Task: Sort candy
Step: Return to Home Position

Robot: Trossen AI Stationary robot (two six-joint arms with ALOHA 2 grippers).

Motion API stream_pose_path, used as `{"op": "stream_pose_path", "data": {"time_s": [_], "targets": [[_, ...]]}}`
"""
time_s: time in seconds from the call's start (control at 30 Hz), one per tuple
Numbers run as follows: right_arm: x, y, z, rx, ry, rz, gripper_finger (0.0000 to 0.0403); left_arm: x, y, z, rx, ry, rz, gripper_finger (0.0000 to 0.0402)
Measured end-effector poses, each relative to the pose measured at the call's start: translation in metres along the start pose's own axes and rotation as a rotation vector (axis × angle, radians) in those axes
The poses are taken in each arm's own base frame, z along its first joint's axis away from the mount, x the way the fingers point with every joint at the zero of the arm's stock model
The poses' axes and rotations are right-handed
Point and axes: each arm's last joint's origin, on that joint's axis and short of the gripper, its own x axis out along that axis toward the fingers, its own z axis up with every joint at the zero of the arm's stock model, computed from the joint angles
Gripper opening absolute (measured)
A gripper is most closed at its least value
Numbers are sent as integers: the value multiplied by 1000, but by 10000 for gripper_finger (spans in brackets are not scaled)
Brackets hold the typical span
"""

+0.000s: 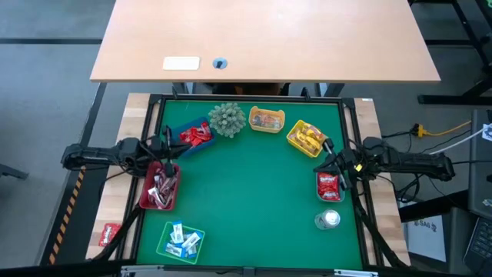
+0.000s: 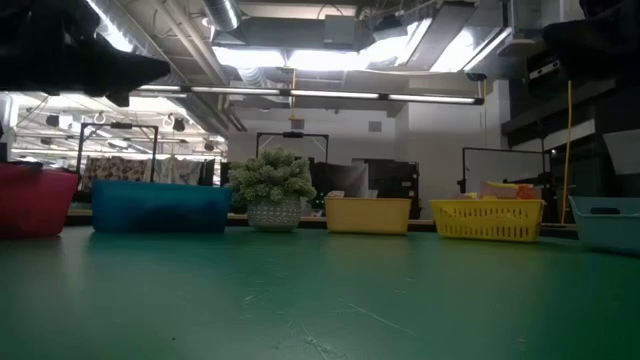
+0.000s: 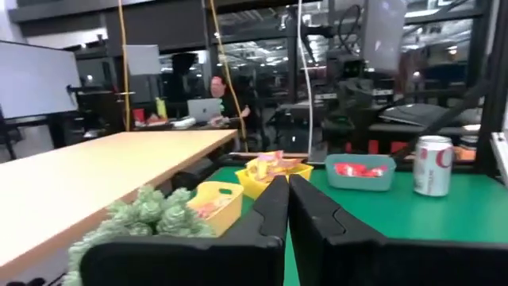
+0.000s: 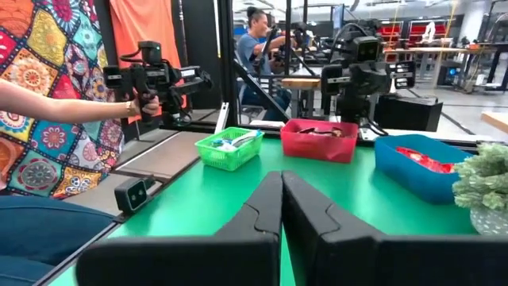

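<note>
The candy lies sorted in coloured trays on the green table: red packets in a blue tray (image 1: 196, 135), silvery ones in a red tray (image 1: 160, 188), blue-white ones in a green basket (image 1: 181, 241), yellow and red ones in two yellow baskets (image 1: 266, 120) (image 1: 306, 138), red ones in a pale tray (image 1: 328, 185). One red packet (image 1: 108, 232) lies off the mat at the left. My left gripper (image 3: 287, 191) hovers shut at the table's left edge over the red tray. My right gripper (image 4: 281, 187) hovers shut at the right edge near the pale tray.
A spiky grey-green plant ball (image 1: 227, 118) stands at the far edge between the blue tray and a yellow basket. A drink can (image 1: 328, 220) stands near the right edge. A wooden desk (image 1: 261, 38) lies beyond. A person's arm (image 4: 71, 107) holds a device near the table's near-left corner.
</note>
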Motion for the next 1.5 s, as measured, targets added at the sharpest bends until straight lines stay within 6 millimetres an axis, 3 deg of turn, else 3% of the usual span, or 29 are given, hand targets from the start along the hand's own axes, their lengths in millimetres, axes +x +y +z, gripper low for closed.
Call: {"op": "stream_pose_path", "data": {"time_s": [0.33,0.47,0.73,1.03,1.27,1.5], "targets": [[0,0,-3,1,10,3,7,1,4,-10,-9,92,5,0],[2,-1,-20,14,38,-7,7,1,5,-10,5,93,16,0],[3,-8,-31,-25,-66,-208,7,1,6,-10,2,93,22,0],[2,-9,-50,7,131,-238,7,1,6,-10,8,93,31,0],[0,-13,-55,5,185,-404,7,1,7,-9,9,90,86,0],[0,-14,-55,-40,196,-411,7,1,9,-9,1,88,130,0]]}}
